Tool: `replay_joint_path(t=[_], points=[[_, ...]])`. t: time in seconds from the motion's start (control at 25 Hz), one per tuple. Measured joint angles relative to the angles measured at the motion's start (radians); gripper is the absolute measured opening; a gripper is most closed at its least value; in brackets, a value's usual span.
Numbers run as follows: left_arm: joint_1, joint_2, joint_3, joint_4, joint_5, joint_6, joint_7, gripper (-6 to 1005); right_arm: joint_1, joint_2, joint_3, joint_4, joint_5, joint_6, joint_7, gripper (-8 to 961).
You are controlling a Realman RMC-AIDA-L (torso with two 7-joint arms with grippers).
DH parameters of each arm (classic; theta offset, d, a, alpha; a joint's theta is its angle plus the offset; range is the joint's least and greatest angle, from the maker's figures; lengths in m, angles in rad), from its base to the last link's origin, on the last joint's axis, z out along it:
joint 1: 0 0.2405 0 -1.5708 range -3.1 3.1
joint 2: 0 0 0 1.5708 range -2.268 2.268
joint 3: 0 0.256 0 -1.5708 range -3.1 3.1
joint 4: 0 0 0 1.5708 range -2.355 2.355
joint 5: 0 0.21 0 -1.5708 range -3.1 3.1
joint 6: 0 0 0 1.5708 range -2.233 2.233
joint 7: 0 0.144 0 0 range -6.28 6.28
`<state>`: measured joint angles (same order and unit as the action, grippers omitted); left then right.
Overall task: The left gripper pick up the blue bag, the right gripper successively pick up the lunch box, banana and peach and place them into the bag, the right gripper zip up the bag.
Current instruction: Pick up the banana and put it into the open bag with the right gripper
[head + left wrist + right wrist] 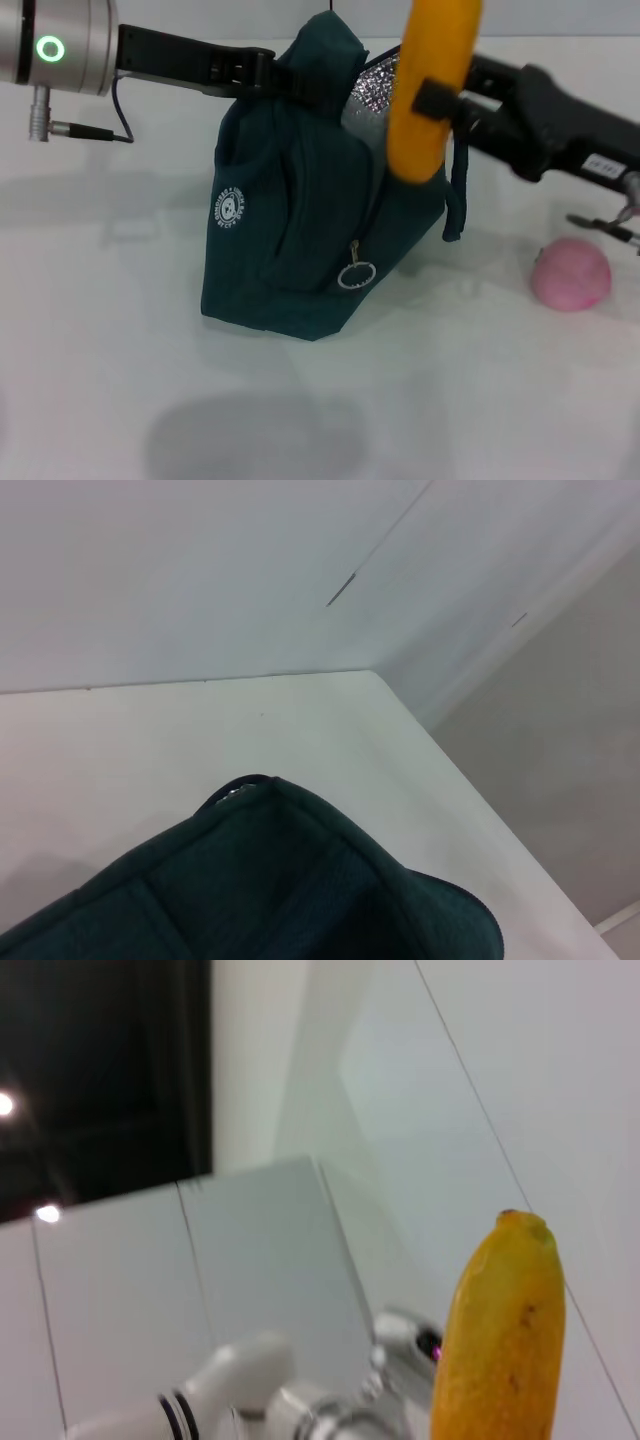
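Over at nine o'clock, the left gripper (268, 75) reaches in from the side and is clamped tight on the top edge of the blue bag (310, 210), pinching the fabric at the bag's upper left corner and holding it up. The bag sits on the white counter (100, 330), dead centre, its mouth gaping toward one o'clock so the silver lining (372, 92) shows inside. A round white logo (230, 211) marks its left face, and a ring zipper pull (356, 272) dangles low on the front. The left wrist view shows only the dark rim of the bag (270, 880) against the counter's far corner.

Moving on to twelve o'clock: the banana (432, 85) hangs nearly upright, right above the open mouth, its lower tip level with the rim and in front of the lining. The right gripper (440, 100) comes in from three o'clock, closed across the banana's middle, a black finger visible on its front. In the right wrist view, the banana (500, 1340) rises up against a pale wall.

Further out at four o'clock, the pink peach (570, 273) rests on the counter, well apart from the bag.
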<state>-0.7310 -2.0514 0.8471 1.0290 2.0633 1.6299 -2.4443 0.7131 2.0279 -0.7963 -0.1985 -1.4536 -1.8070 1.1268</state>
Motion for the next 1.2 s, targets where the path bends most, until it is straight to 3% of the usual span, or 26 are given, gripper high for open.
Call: replay_joint_path(t=[0.36,0.8,1.2], points=[[-0.004,0.001,-0.004,0.0,-0.001,-0.001,0.002,55,0.035,0.0,-0.032,0.134,-0.002,0.032,-0.007,448],[-0.002,-0.001,0.001,-0.017,-0.02,0.006,0.002,55,0.044,0.0,-0.02,0.152,0.116,-0.01,-0.008,453],[-0.002,0.008,-0.005,-0.063,-0.045,0.002,0.015,55,0.071,0.0,-0.02,0.258,0.182,0.136,-0.017,457]])
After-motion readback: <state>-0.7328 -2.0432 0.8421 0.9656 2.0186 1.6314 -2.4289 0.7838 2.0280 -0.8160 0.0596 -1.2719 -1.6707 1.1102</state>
